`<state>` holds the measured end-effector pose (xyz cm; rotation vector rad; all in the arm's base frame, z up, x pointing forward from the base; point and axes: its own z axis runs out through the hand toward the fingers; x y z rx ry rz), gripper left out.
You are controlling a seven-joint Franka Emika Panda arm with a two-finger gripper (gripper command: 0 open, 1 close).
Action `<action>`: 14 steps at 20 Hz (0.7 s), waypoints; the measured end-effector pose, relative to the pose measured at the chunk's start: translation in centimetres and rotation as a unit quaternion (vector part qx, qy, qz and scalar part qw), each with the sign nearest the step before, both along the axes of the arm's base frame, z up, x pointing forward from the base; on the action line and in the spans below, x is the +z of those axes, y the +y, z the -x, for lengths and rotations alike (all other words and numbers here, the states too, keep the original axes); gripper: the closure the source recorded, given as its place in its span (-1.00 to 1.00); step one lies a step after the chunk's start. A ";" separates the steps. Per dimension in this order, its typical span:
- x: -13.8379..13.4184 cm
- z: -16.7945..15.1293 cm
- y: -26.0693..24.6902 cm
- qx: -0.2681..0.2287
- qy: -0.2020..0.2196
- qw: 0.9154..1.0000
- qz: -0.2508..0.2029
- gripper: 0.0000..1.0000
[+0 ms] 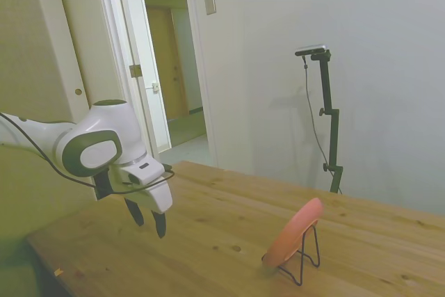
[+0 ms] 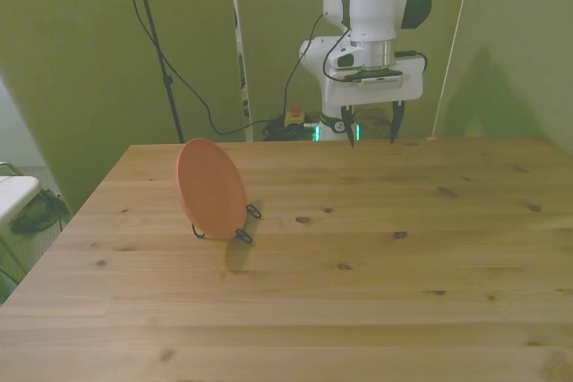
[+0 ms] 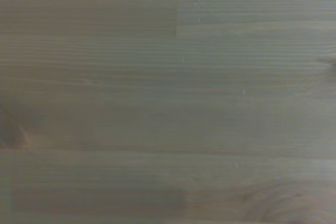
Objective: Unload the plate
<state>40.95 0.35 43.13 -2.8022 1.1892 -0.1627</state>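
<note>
One thing matters to you on this table: the plate (image 1: 295, 231), which in the side view leans tilted in a thin black wire stand (image 1: 307, 255), held on edge so its rim is free to grasp. From there, the gripper (image 1: 149, 222) hangs above the wood well apart from the plate, on the arm's side, empty. The front view gives you what the side view hides: the plate's (image 2: 210, 189) broad face, the stand's (image 2: 243, 225) feet poking out beside it, and the gripper (image 2: 372, 129) with its fingers clearly spread, off toward the front view's right of the plate. The wrist view shows you only bare table (image 3: 168, 103) planks, so the plate is not yet beneath the hand.
</note>
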 end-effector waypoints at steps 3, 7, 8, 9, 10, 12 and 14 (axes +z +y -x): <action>0.1 -0.1 -0.9 -0.009 -0.001 1.000 -0.001 -1.00; 2.0 0.0 -5.3 -0.044 -0.013 0.999 0.022 -1.00; 2.7 0.2 -6.7 -0.054 -0.017 0.998 0.028 -1.00; 3.6 0.3 -8.1 -0.066 -0.022 0.997 0.033 -1.00; 4.4 0.3 -9.5 -0.076 -0.027 0.996 0.039 -1.00; 6.1 0.3 -12.4 -0.099 -0.039 0.993 0.052 -1.00; 7.7 -0.2 -15.7 -0.124 -0.050 0.989 0.064 -1.00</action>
